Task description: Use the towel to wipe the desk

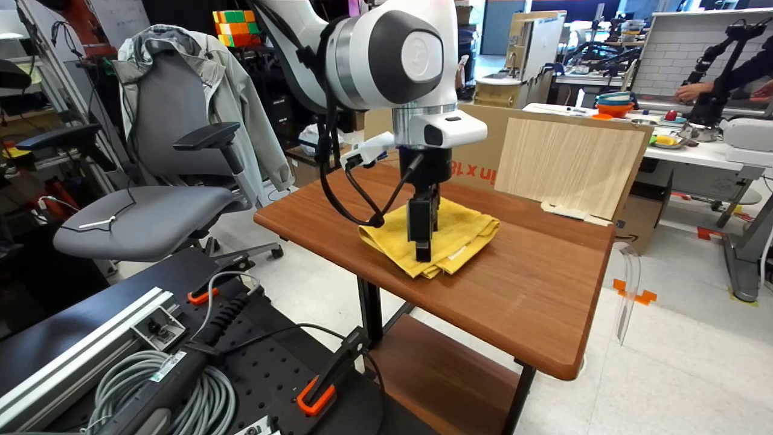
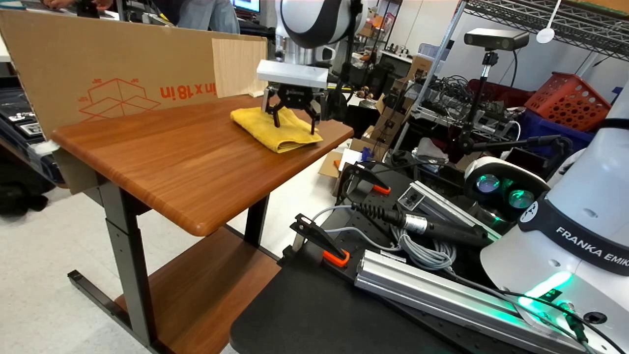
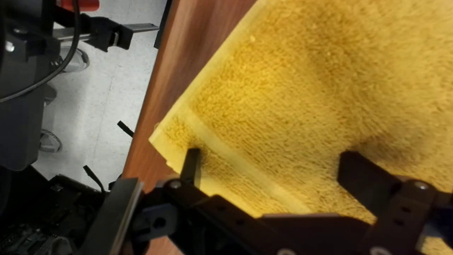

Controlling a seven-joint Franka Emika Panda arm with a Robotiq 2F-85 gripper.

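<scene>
Close by me, on a flat black perforated board [image 1: 272, 374], lies a loose coil of grey cable [image 1: 212, 393]. Just past the board runs the front edge of a reddish-brown wood-grain desk [image 1: 519, 290] with rounded corners, standing on black metal legs [image 1: 369, 308] with a brown shelf [image 1: 441, 368] low down. Near that edge, between the two front corners, a bright yellow fabric towel [image 1: 464, 231] lies folded and a little rumpled; one of its own corners sits just inside the edge. Right over it is a black two-jawed gripper [image 2: 295, 127] at the end of a white-and-grey robot arm [image 1: 410, 57]. Its jaws stand wide apart, tips down at the towel, with yellow fabric showing between them; whether they press on it I cannot tell. Off one front corner stands a grey high-backed office chair [image 1: 151, 211]. Along the rear edge, toward the corner farther from the chair, a pale rectangular plywood panel [image 1: 561, 160] stands against a tall brown cardboard sheet [image 1: 477, 142] with red print. Well beyond that edge, a stack of blue and orange bowls [image 1: 615, 107] stands on a long white table [image 1: 694, 156].
</scene>
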